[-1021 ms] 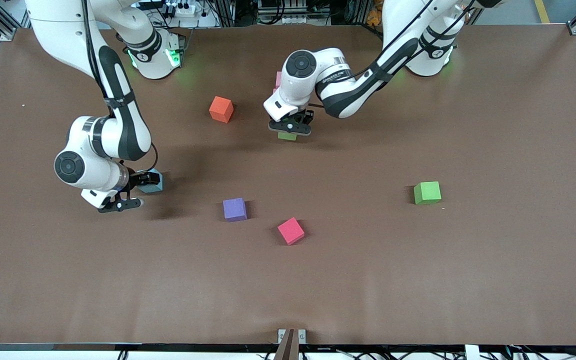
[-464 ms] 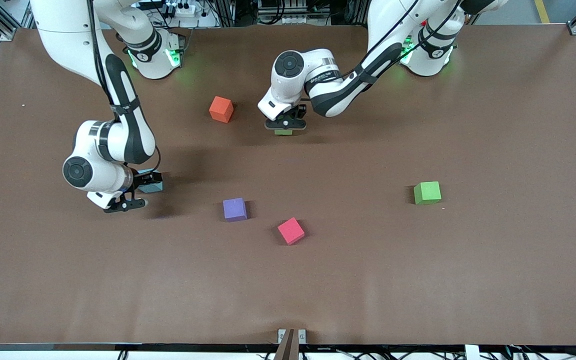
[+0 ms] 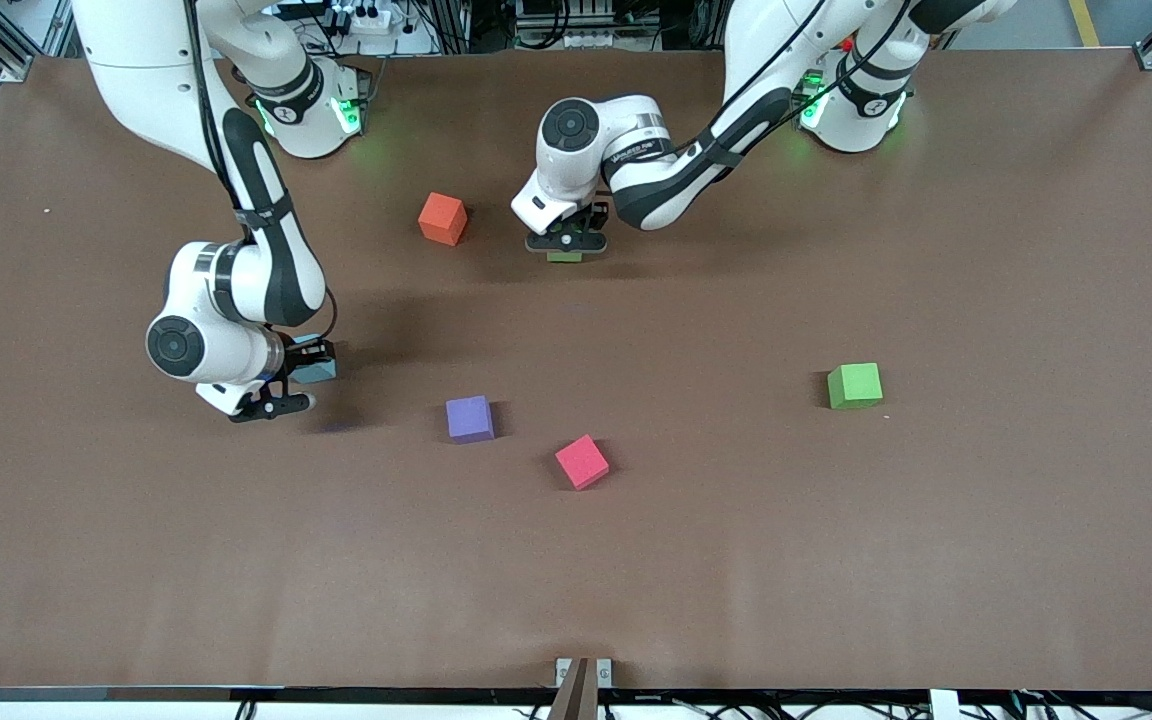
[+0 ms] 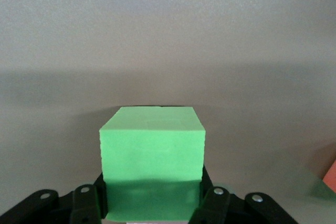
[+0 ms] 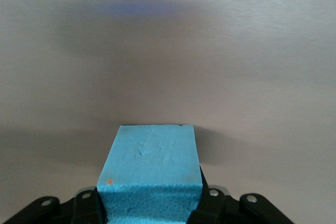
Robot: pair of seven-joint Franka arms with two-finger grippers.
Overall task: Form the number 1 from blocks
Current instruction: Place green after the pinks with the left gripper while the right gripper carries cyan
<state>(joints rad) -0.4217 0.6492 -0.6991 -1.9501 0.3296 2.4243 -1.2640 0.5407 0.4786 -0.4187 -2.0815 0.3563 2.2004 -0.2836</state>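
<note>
The left gripper (image 3: 565, 243) clamps a green block (image 4: 151, 161); the right gripper (image 3: 281, 385) clamps the sky blue block (image 5: 149, 177). Orange (image 3: 442, 218), purple (image 3: 469, 418), red (image 3: 581, 461) and another green (image 3: 854, 385) lie scattered around them on the worktop (image 3: 986, 560); no numeral shows, so most arranging seems left.

- A green block (image 4: 151, 161) fills the lower middle of the left wrist view, clamped between the black jaws of the left gripper (image 4: 152, 208).
- Plain brown desk (image 4: 168, 35) lies underneath.
- An orange block (image 4: 331, 178) peeks in at one edge.
</note>
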